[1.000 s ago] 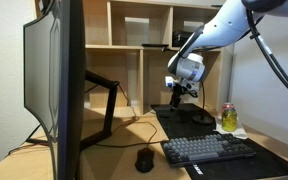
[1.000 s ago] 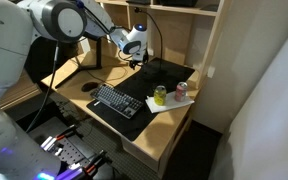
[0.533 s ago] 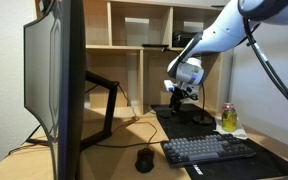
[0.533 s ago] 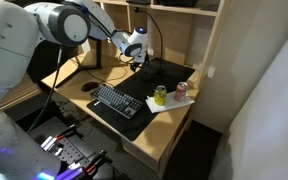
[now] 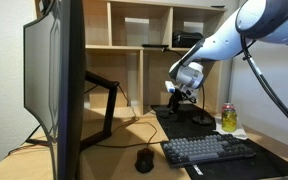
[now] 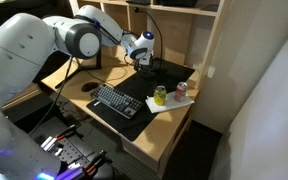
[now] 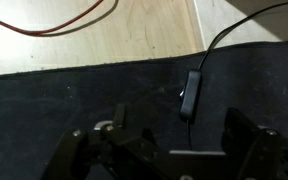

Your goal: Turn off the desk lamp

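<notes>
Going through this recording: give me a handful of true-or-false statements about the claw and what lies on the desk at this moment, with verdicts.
1. The claw is open and holds nothing. True.
2. The keyboard lies on the black mat. True.
3. The mouse sits on top of the keyboard. False: it lies on the bare wood of the desk, beside the keyboard.
4. The two cans stand on a shelf. False: they stand on the desk, close to the keyboard.
5. In the wrist view, a black cord with a small switch lies on the mat ahead of the claw. True.
</notes>
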